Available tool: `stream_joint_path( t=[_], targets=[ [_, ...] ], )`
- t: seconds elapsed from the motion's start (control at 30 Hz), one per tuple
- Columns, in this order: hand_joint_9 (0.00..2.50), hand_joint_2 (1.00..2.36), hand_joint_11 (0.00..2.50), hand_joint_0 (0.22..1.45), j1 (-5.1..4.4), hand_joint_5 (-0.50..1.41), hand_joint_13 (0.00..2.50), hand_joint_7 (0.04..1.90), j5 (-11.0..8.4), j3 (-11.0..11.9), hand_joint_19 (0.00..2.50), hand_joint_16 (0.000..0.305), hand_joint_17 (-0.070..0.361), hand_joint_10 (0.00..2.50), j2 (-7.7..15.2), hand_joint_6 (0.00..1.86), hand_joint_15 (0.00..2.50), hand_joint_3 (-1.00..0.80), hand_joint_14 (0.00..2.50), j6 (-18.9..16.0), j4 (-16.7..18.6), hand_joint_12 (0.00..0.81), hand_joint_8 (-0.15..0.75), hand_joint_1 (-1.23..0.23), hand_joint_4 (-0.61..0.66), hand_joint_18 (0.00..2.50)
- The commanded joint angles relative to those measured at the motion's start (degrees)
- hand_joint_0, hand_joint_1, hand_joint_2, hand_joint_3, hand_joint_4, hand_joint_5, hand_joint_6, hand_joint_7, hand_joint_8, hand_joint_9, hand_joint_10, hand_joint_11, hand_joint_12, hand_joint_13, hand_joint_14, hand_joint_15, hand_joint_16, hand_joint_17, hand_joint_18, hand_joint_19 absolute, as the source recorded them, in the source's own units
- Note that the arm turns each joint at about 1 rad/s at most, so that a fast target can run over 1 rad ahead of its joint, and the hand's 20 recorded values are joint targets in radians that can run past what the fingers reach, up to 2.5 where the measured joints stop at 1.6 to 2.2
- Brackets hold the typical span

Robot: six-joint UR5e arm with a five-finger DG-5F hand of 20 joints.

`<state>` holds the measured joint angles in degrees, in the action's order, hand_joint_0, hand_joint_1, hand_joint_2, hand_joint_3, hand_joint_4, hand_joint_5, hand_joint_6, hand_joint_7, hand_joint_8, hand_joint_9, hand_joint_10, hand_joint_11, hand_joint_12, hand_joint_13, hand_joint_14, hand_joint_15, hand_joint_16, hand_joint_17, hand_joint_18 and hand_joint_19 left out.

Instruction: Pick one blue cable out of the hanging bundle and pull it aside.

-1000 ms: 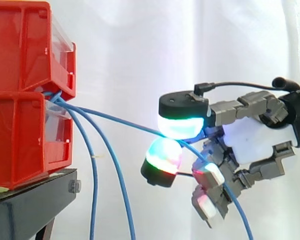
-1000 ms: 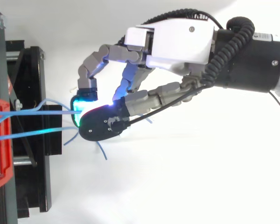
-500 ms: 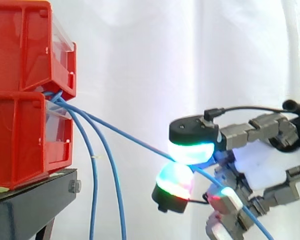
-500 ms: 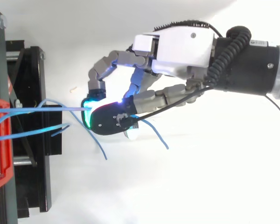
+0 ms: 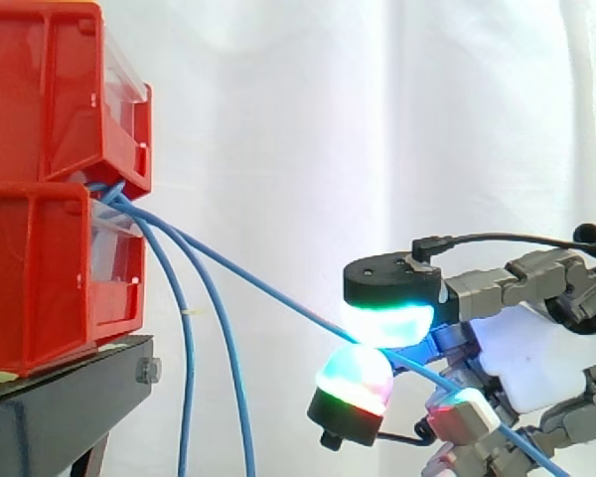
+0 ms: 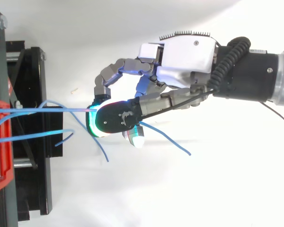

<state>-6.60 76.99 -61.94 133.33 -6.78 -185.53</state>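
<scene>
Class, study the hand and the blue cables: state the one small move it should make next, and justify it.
Probably pull away from the red bins a little, pinch held: the hand grips one blue cable between its pads, but the two other cables hang close beside its upper stretch.

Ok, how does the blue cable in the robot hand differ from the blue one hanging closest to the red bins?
The held cable is pinched in the robot hand; the hanging cable is free of it. The held cable runs straight on a slant away from the red bins; the hanging cable bends over and drops almost straight down. Both are thin, blue, and come out between the two bins.
</scene>
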Motion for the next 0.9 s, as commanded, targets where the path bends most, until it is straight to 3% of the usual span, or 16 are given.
stream_joint_path(
  t=[0.0, 0.13, 0.2, 0.23, 0.27, 0.3, 0.57, 0.7, 0.87],
  targets=[
    [1.36, 1.60, 0.66, 0.46, -0.08, -0.03, 1.01, 1.12, 0.00, 0.0, 0.46, 0.066, 0.149, 0.02, 0.0, 0.90, 0.65, 0.00, 0.02, 0.2, 0.0, 0.353, 0.230, -0.76, -0.26, 0.77],
    [1.34, 1.52, 0.65, 0.48, -0.08, -0.04, 1.00, 1.08, 0.00, 0.0, 0.46, 0.066, 0.149, 0.02, 0.0, 0.90, 0.64, -0.01, 0.02, 0.4, 0.1, 0.354, 0.234, -0.77, -0.25, 0.76],
    [1.31, 1.32, 0.67, 0.52, -0.08, -0.05, 0.99, 1.03, 0.09, 0.0, 0.46, 0.065, 0.146, 0.02, 0.0, 0.91, 0.65, 0.01, 0.02, 0.4, 0.1, 0.355, 0.241, -0.78, -0.21, 0.75],
    [1.28, 1.11, 0.68, 0.57, -0.08, -0.06, 0.97, 1.02, 0.09, 0.0, 0.46, 0.063, 0.142, 0.02, 0.0, 0.92, 0.66, 0.05, 0.02, 0.4, 0.1, 0.351, 0.238, -0.80, -0.18, 0.73],
    [1.25, 1.10, 0.69, 0.57, -0.08, -0.07, 0.96, 0.99, 0.18, -0.1, 0.47, 0.063, 0.142, 0.02, 0.0, 0.92, 0.66, 0.03, 0.02, 0.5, 0.1, 0.348, 0.238, -0.81, -0.16, 0.71],
    [1.19, 1.01, 0.70, 0.60, -0.08, -0.08, 0.92, 0.96, 0.18, -0.1, 0.47, 0.060, 0.136, 0.02, 0.0, 0.93, 0.66, 0.02, 0.02, 1.0, 0.1, 0.337, 0.231, -0.81, -0.15, 0.67],
    [1.09, 1.02, 0.74, 0.66, 0.18, -0.11, 0.80, 0.95, 0.70, 0.0, 0.49, 0.046, 0.104, 0.03, 0.0, 0.94, 0.65, -0.20, 0.03, 7.4, 4.2, 0.279, 0.182, -0.85, -0.16, 0.55],
    [1.09, 1.02, 0.74, 0.68, 0.36, -0.12, 0.80, 0.94, 1.93, 0.0, 0.48, 0.045, 0.102, 0.03, -0.1, 0.94, 0.64, -0.28, 0.03, 7.8, 5.4, 0.276, 0.178, -0.87, -0.14, 0.57],
    [1.10, 1.00, 0.75, 0.60, 0.36, -0.11, 0.80, 0.89, 2.72, 0.0, 0.51, 0.045, 0.102, 0.03, -0.1, 0.93, 0.65, -0.49, 0.03, 7.8, 5.4, 0.277, 0.182, -0.85, -0.08, 0.57]
  ],
)
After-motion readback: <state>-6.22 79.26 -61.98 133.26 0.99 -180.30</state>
